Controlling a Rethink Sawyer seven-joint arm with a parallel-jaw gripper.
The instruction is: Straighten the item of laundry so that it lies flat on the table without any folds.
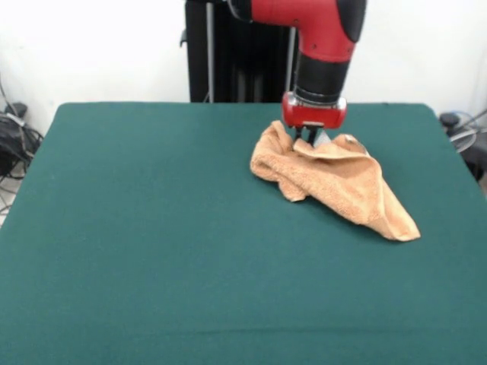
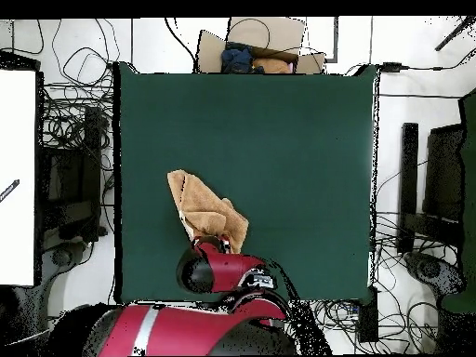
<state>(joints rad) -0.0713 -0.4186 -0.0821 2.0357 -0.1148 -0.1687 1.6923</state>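
Observation:
The item of laundry, a peach-orange towel, lies crumpled on the green table at the far right. It rises in folds toward its far edge and trails out to a corner at the near right. My gripper is down at that raised far edge, under the red wrist, shut on the cloth. In the overhead view the towel is a bunched strip on the table near the bottom left. The red arm hides the towel's lower end there, where the gripper sits.
Green table surface stretches wide to the left and front of the towel in the front view. Cables lie off the table's left side. An open cardboard box sits beyond the table's top edge in the overhead view.

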